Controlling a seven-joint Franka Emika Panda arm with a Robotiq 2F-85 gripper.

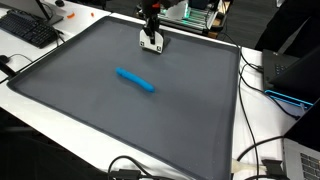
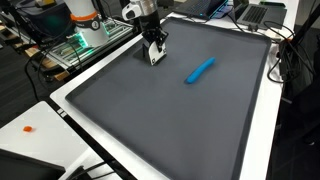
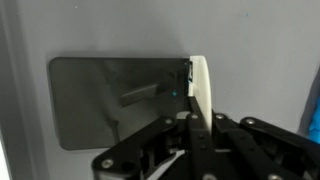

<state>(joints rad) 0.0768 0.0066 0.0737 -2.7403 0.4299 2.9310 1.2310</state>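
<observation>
A blue roll (image 1: 135,79) (image 2: 200,70) lies flat near the middle of the large grey mat (image 1: 120,120) (image 2: 170,120). My gripper (image 1: 151,42) (image 2: 155,55) hangs low over the mat's far edge, well apart from the roll. In the wrist view the gripper (image 3: 193,75) is shut, its black fingers pressed together with a thin white piece between them. A blue sliver (image 3: 314,105) shows at that view's right edge; I cannot tell whether it is the roll.
A darker rectangular patch (image 3: 110,100) lies on the mat beneath the fingers. A keyboard (image 1: 30,28) sits off the mat's corner, cables (image 1: 255,150) run along one side, and a laptop (image 2: 255,12) and green-lit equipment (image 2: 80,45) stand at the edges.
</observation>
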